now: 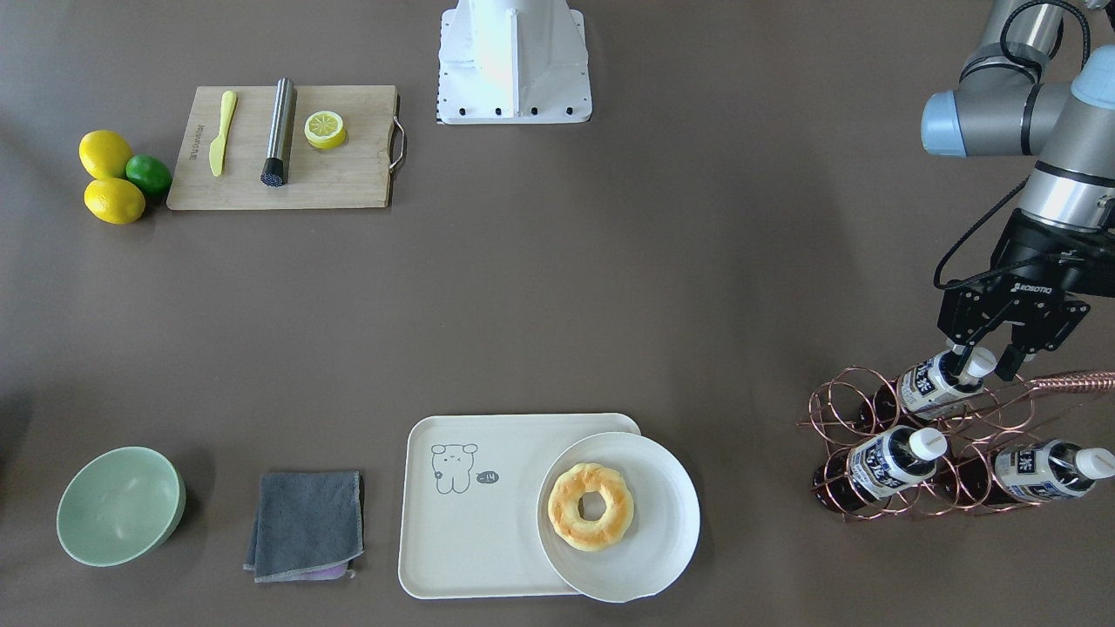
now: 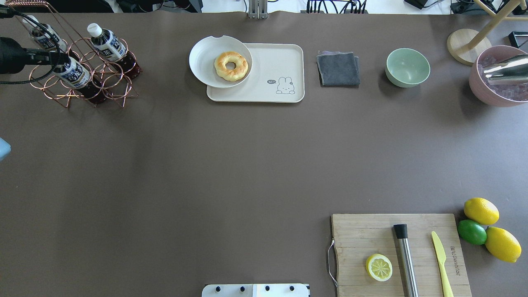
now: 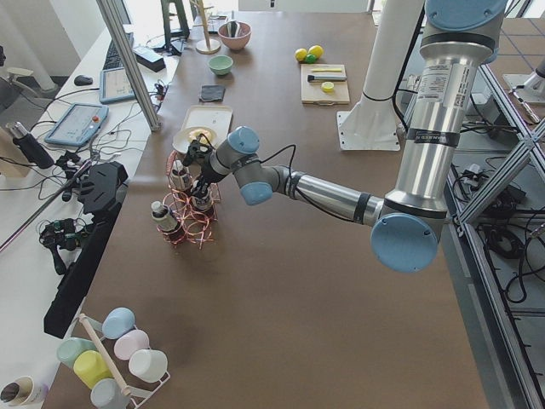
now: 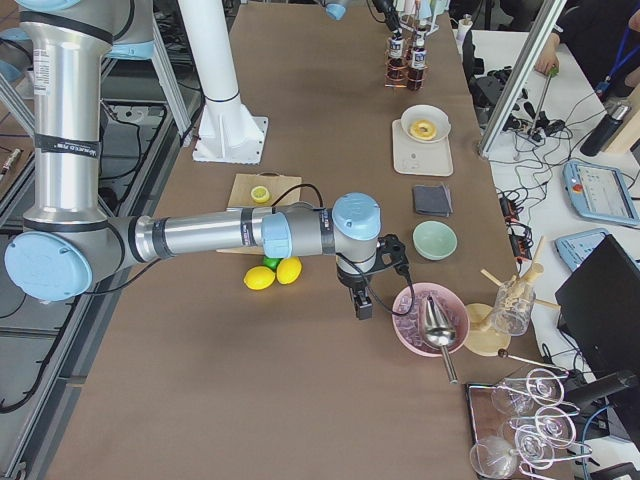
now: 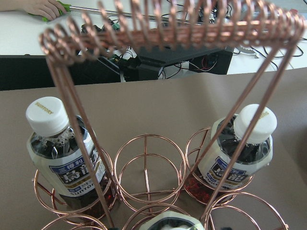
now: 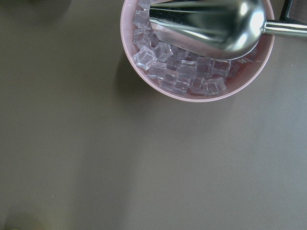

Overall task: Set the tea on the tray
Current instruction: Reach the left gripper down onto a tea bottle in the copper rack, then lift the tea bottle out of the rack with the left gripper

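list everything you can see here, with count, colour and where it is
tea bottles: 3, dark brown, in wire rack
wire rack: 1, copper, robot's left end
tray: 1, cream-white, operators' edge
plate: 1, white, overlapping tray
doughnut: 1, golden, on plate
cloth: 1, grey, beside tray
green bowl: 1, pale green, beside cloth
cutting board: 1, wooden, robot's right
knife: 1, yellow, on board
steel cylinder: 1, silver, on board
lemon half: 1, yellow, on board
lemons: 2, yellow, beside board
lime: 1, green, against lemons
pink bowl: 1, pink, holds ice cubes, steel scoop
left gripper: 1, black, open around top bottle's cap
right gripper: 1, black, near pink bowl
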You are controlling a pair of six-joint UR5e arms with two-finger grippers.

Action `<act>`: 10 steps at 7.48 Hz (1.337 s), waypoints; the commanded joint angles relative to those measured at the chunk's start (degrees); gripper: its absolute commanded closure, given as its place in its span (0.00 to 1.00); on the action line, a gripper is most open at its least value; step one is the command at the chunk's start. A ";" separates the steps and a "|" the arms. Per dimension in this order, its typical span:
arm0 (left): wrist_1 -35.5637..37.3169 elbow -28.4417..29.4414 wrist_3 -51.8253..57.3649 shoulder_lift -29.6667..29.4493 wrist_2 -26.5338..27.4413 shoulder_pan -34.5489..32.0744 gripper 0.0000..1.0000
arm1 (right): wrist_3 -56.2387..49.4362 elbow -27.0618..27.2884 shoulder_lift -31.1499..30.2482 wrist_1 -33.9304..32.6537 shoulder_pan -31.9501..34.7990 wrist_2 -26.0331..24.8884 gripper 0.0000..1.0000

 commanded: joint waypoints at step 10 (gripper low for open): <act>14.37 -15.57 1.26 -2.44 -10.36 -10.89 1.00 | 0.00 -0.08 0.08 0.00 -0.05 0.00 0.00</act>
